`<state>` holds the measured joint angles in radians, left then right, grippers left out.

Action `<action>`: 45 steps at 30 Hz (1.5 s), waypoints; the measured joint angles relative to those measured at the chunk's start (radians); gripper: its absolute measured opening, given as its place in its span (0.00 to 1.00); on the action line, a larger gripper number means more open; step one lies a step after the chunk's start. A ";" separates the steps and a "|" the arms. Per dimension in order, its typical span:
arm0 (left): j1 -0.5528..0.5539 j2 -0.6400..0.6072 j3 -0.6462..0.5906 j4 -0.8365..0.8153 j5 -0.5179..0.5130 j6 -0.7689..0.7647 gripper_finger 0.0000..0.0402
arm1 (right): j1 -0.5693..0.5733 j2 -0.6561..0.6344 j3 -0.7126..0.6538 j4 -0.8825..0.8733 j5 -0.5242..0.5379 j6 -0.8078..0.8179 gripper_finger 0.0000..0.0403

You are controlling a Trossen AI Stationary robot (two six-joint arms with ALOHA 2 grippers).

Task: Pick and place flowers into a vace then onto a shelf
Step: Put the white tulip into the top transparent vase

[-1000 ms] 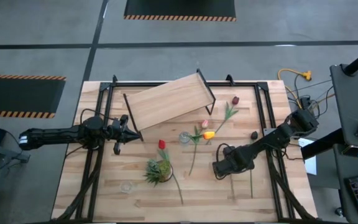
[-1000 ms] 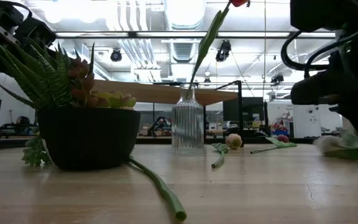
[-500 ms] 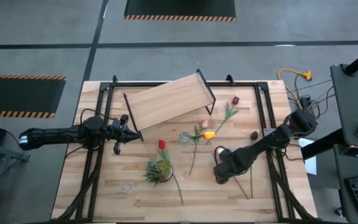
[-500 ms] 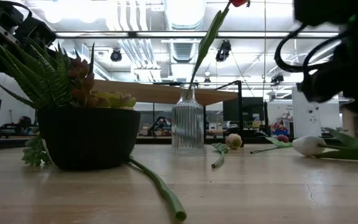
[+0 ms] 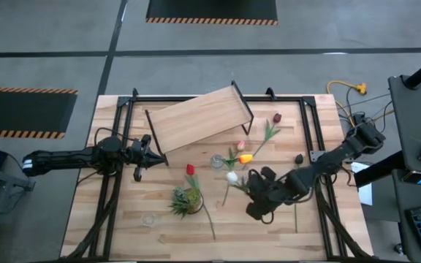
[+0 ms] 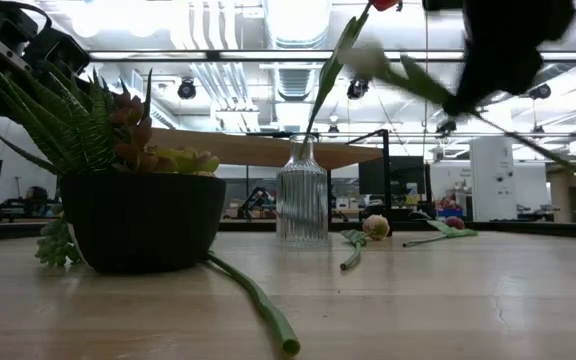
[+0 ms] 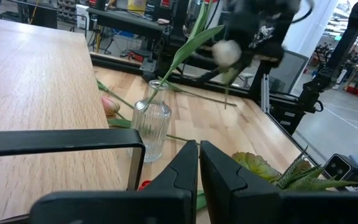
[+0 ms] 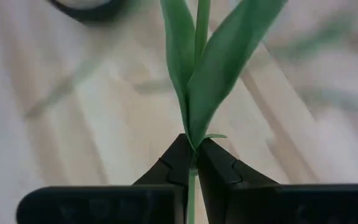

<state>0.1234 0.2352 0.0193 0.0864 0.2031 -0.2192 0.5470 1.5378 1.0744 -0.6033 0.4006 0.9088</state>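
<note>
White tulip (image 5: 232, 177) at frame centre, off desk (image 5: 320, 226), pinched mid-stalk by my right hand (image 5: 258, 199), fingers fully closed. Light, floppy, head fragile; I'd grip stalk, not bloom. Vase (image 5: 216, 161) just up-left. Left hand (image 5: 150, 155) closed empty, by shelf (image 5: 196, 117).

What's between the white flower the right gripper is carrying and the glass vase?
Nothing solid blocks it. The right gripper, shut on the white flower, holds it above the table. The glass vase already holds a yellow-orange flower, whose leaning stem crowds the narrow mouth.
</note>
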 joint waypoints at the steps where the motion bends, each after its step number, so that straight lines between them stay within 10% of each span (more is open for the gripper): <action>1: 0.000 0.000 0.000 0.000 0.000 0.000 0.00 | 0.004 -0.002 0.008 0.028 0.016 -0.047 0.03; 17: 0.000 0.001 0.000 0.000 0.000 0.000 0.00 | -0.083 0.030 -0.019 0.873 0.186 -0.811 0.03; 45: 0.000 0.002 0.000 0.000 0.000 0.000 0.00 | -0.218 0.049 -0.009 1.056 0.334 -1.008 0.03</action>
<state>0.1238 0.2371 0.0193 0.0864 0.2031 -0.2192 0.3294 1.5869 1.0654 0.4523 0.7347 -0.0991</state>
